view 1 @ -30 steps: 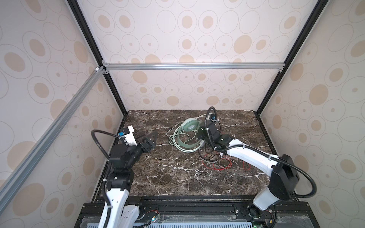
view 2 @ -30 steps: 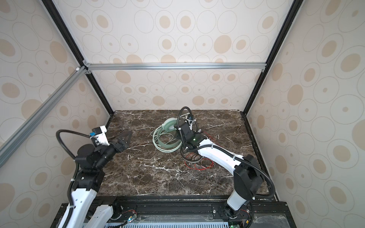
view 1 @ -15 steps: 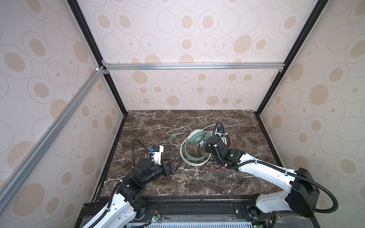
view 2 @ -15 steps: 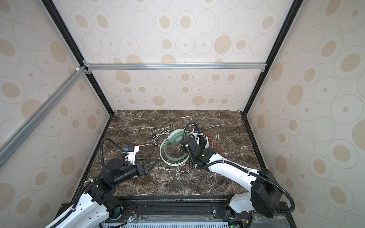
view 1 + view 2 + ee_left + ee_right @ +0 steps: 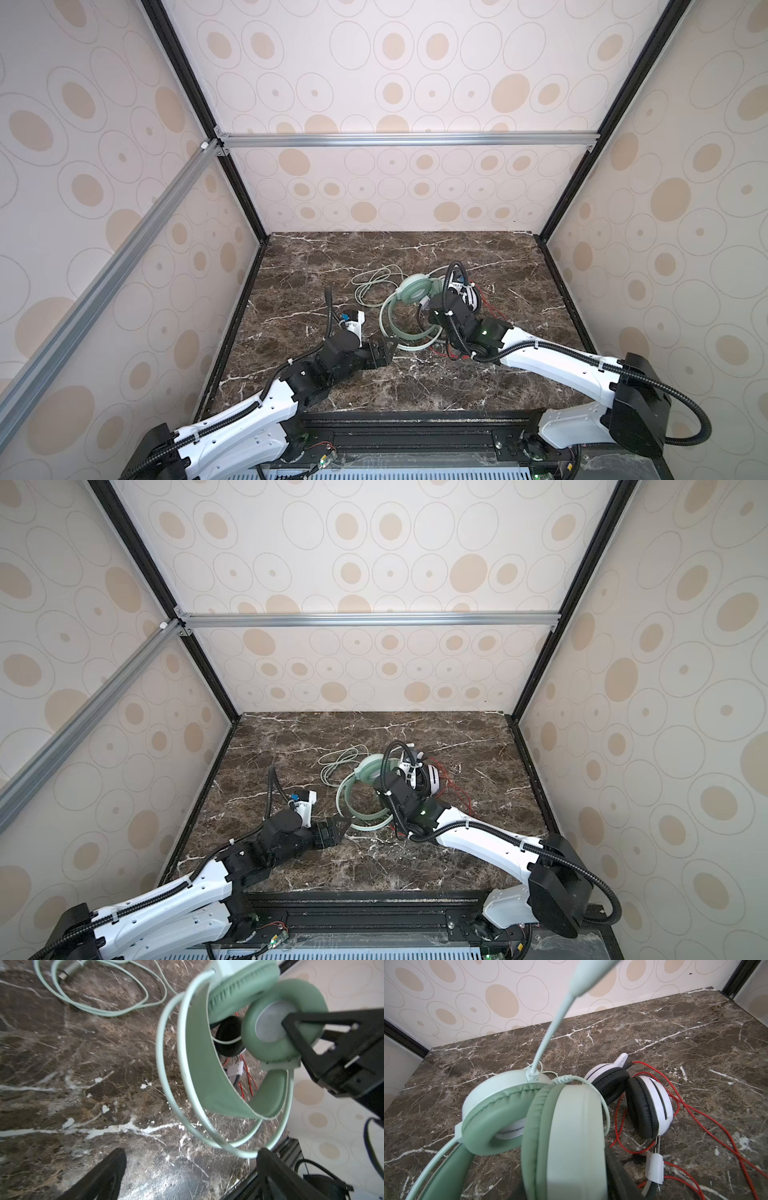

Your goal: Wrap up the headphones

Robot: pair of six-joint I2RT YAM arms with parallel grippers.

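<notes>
On the dark marble table (image 5: pixel 415 386), mid-way across, neither of the headphones is looking wrapped yet. The mint-green headset (image 5: pixel 409 291) is trailing its pale green cable (image 5: pixel 370 282) in loose loops to the far left, plug end lying free. The white-and-black headset (image 5: pixel 650 1105), just right of it, is spilling its red cable (image 5: pixel 695 1113) over the marble. So approx. all the winding is looking undone. The right gripper (image 5: pixel 429 306) is clamping one green earcup, w/ one finger pressing inside the cushion ring and the headband hanging toward the near left. The left gripper (image 5: pixel 193 1153) is sitting w/ jaws wide apart, gripping nothing, just near-left of the headband hoop. One fingertip is looking v. close to the hoop, but contact is hard to tell.
</notes>
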